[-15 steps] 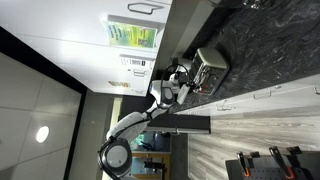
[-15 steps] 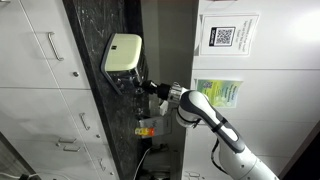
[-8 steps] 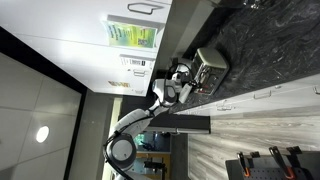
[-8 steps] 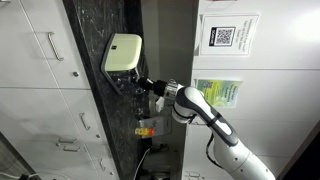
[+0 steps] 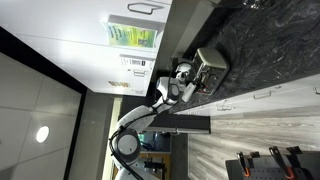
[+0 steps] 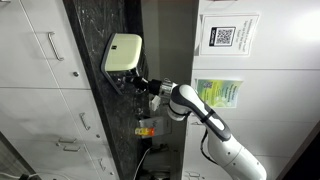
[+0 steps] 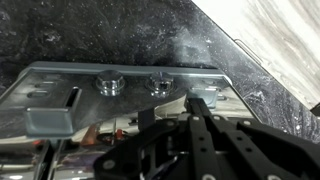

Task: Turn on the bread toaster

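Note:
The bread toaster [image 5: 211, 67] is a small cream box on the dark marble counter, and it shows in both exterior views [image 6: 122, 53]. In the wrist view its metal face [image 7: 130, 75] fills the frame, with two round knobs [image 7: 108, 83] and a grey lever [image 7: 47, 120] at the left. A second grey lever [image 7: 204, 97] sits at the right. My gripper [image 7: 198, 108] looks shut, with its dark fingers pressed together and the tip right at this right lever. In the exterior views the gripper [image 5: 190, 79] [image 6: 141, 84] is up against the toaster's end face.
The black marble counter [image 5: 265, 45] runs beside white cabinets with handles [image 6: 40, 50]. Posters [image 6: 227, 37] hang on the white cabinet doors. A small orange object [image 6: 146, 128] sits near the arm's forearm.
The arm has moved mostly down, with the gripper staying close to the toaster's end face. The toaster has not moved.

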